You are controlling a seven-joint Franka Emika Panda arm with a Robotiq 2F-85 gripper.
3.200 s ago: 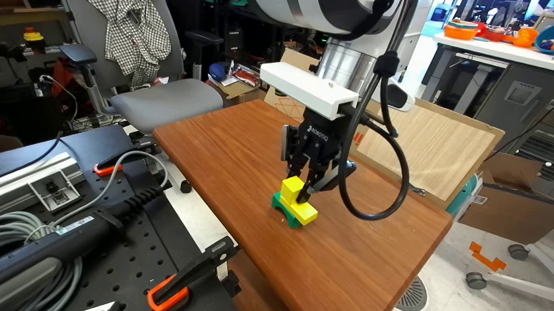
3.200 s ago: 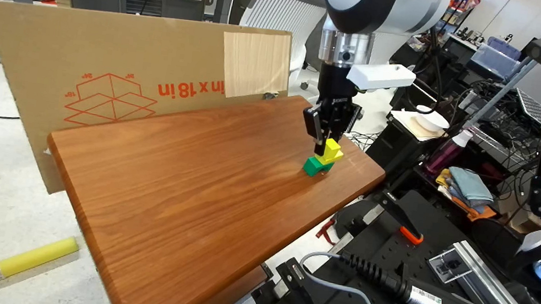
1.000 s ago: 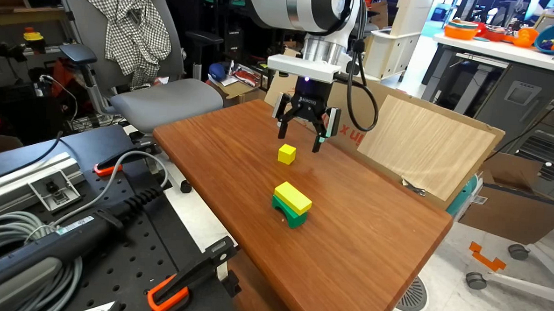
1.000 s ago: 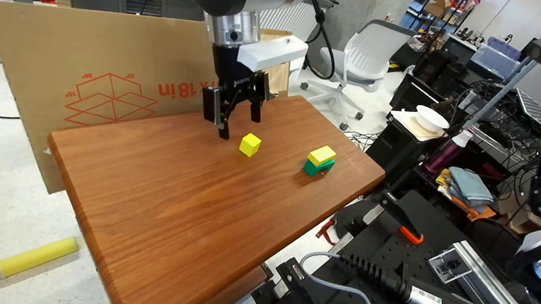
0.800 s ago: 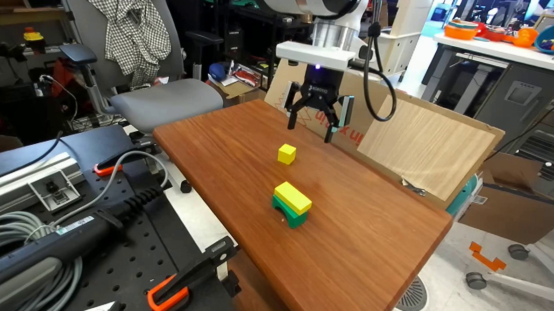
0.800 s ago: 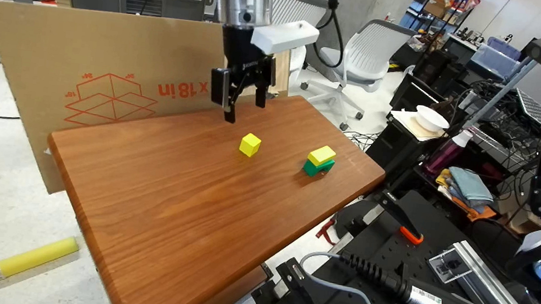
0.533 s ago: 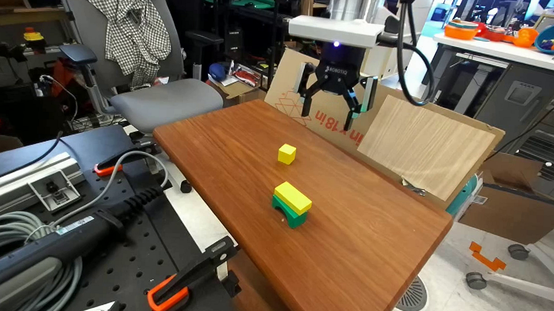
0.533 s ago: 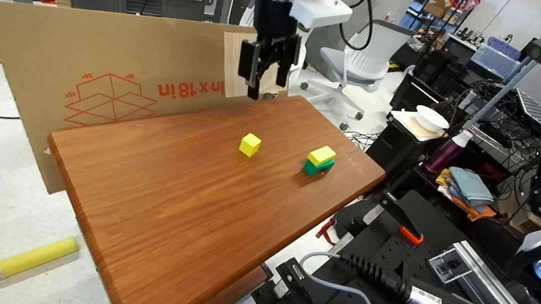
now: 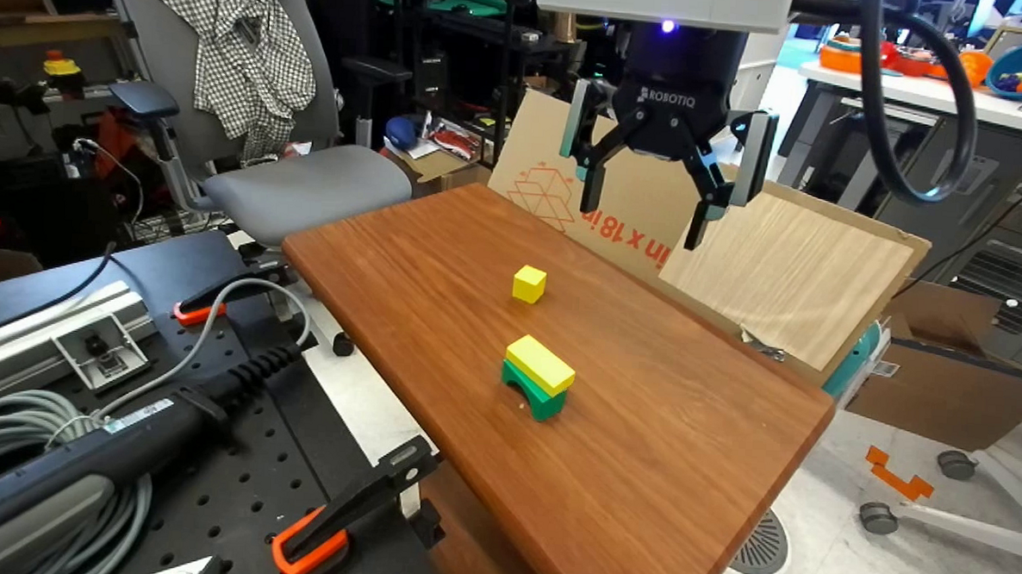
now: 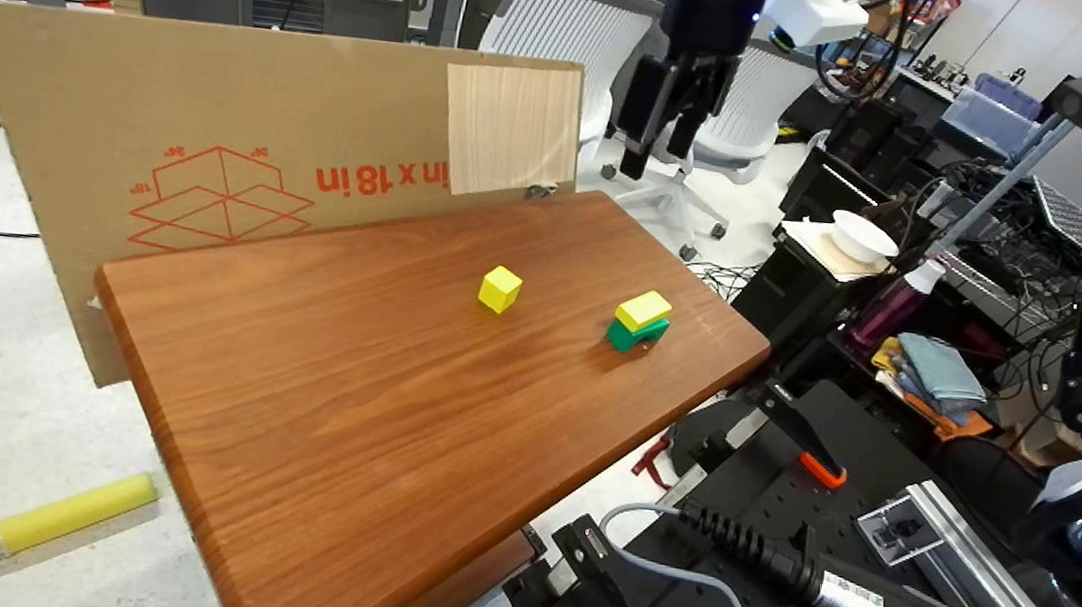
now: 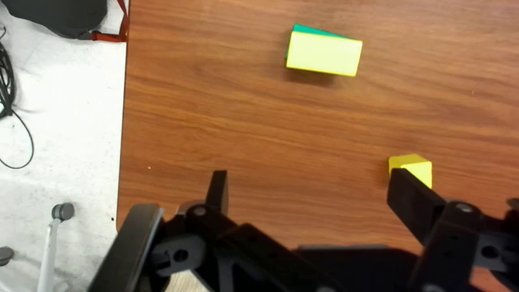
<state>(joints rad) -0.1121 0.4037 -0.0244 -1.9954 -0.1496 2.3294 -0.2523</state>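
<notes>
High over the wooden table, my gripper (image 9: 642,228) (image 10: 656,162) (image 11: 309,174) hangs open, its fingers wide apart and holding nothing. A small yellow cube (image 9: 529,284) (image 10: 500,289) (image 11: 421,172) stands alone on the tabletop. In the wrist view the right fingertip covers part of it, though the exterior views show the gripper well above. Nearby, a yellow rectangular block (image 9: 540,364) (image 10: 643,310) (image 11: 324,54) lies flat on a green arch block (image 9: 545,404) (image 10: 633,336) (image 11: 314,30). Seen from the wrist, the two are slightly askew, and the yellow block hides most of the green one.
A cardboard sheet (image 10: 369,125) stands upright along one long edge of the wooden table (image 9: 641,465). Beyond the opposite edge is a black perforated bench (image 9: 235,473) with orange-handled clamps, cables and a dark tool. A grey chair (image 9: 308,188) is close to one table end.
At first the gripper was down at the stack, with the yellow cube on top. Later the cube stands apart on the table, and the open gripper has risen and moved right in the first exterior view.
</notes>
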